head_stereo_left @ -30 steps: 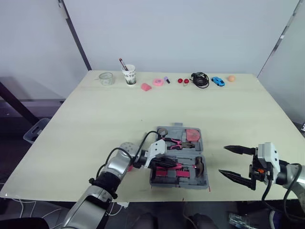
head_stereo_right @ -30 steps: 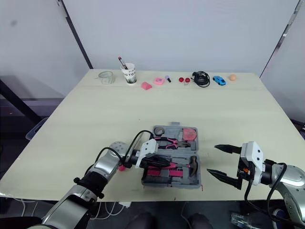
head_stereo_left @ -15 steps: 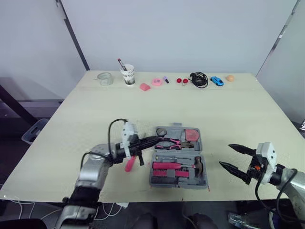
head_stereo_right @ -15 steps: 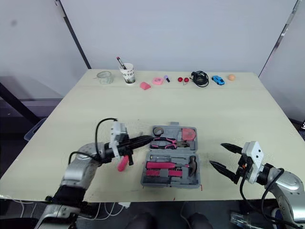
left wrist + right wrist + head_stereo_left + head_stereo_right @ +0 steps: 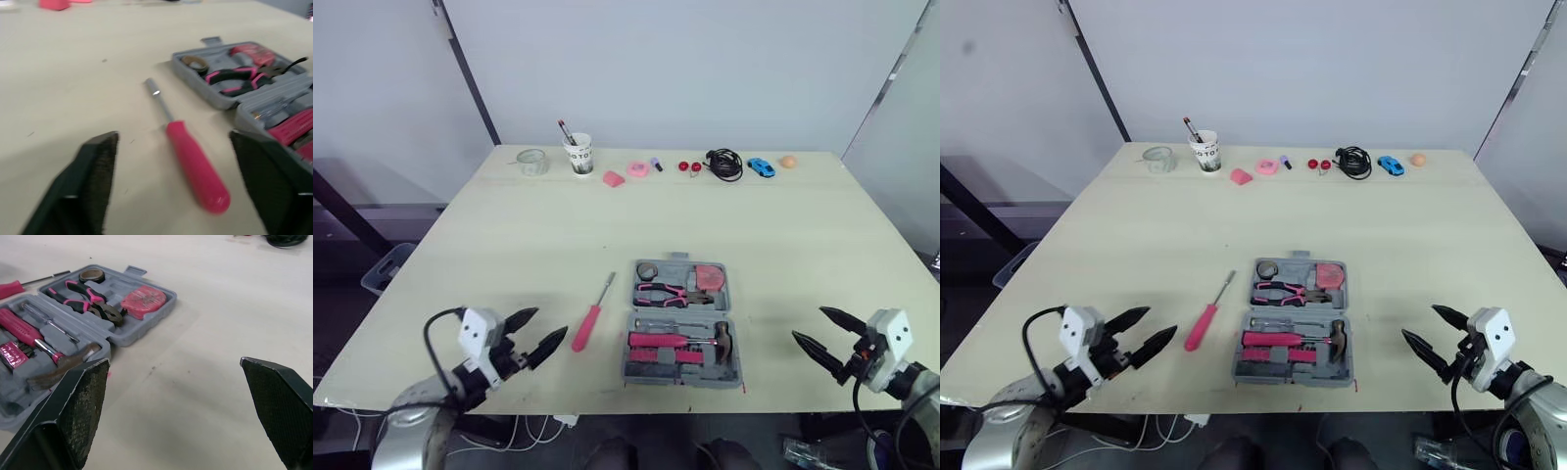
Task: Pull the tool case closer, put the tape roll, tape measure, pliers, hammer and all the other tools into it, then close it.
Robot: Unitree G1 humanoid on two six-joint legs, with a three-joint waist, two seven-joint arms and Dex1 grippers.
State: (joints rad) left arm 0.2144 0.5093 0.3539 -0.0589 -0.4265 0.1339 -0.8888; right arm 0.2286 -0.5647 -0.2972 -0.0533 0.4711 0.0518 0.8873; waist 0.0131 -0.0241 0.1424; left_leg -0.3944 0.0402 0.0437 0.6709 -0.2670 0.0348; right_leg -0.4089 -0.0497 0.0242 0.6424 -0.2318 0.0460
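Near the table's front edge: the grey tool case [image 5: 1293, 380] lay open and flat on the pale table [image 5: 509, 245], one half toward the robot and the other half beyond it.
Far half of the case: the tape roll [image 5: 647, 271], the pliers [image 5: 664, 292] and the red tape measure [image 5: 709, 277] sat in their hollows, the roll on the left, the tape measure on the right and the pliers between them and slightly nearer.
Near half of the case: the hammer [image 5: 722, 338] lay crosswise, with its pink handle to the left and its head to the right. A thin metal tool [image 5: 49, 323] lay just beyond it.
Screwdriver [image 5: 594, 308]: it lay on the bare table just left of the case, not touching it, with the pink handle toward the robot and the shaft pointing away.
Left claw [image 5: 551, 321]: its fingers were spread wide and held nothing. It hung low over the front-left part of the table, its tips near the screwdriver's handle but apart from it.
Right claw [image 5: 809, 323]: its fingers were spread wide and empty. It sat off the case's right side, well apart from it.
Far edge of the table: a paper cup [image 5: 578, 154], a glass jar [image 5: 530, 162], a black cable [image 5: 724, 163] and a blue toy car [image 5: 761, 166] stood in a row.
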